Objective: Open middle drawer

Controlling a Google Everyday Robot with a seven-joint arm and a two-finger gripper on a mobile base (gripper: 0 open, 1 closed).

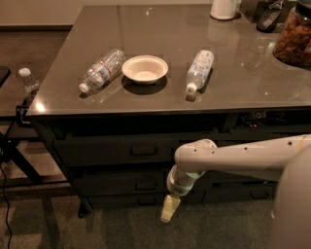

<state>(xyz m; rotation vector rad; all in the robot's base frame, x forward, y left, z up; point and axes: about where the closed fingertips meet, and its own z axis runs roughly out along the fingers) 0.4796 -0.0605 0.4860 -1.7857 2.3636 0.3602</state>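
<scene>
The middle drawer [112, 184] is a dark charcoal front under the table top, with a small rectangular pull handle [146, 185] at its centre. It looks closed, flush with the taller drawer [107, 151] above it and the slimmest drawer [121, 200] below it. My gripper [168, 209] hangs from the white arm [233, 158], pointing down toward the floor. It is in front of the drawers, below and right of the middle drawer's handle, and apart from it.
On the glossy grey table top [160, 99] lie two plastic bottles [101, 71] [199, 70] and a white bowl [145, 69]. A jar [295, 35] and a white container [224, 8] stand at the back right. A dark stand [14, 141] with a bottle [28, 79] is on the left.
</scene>
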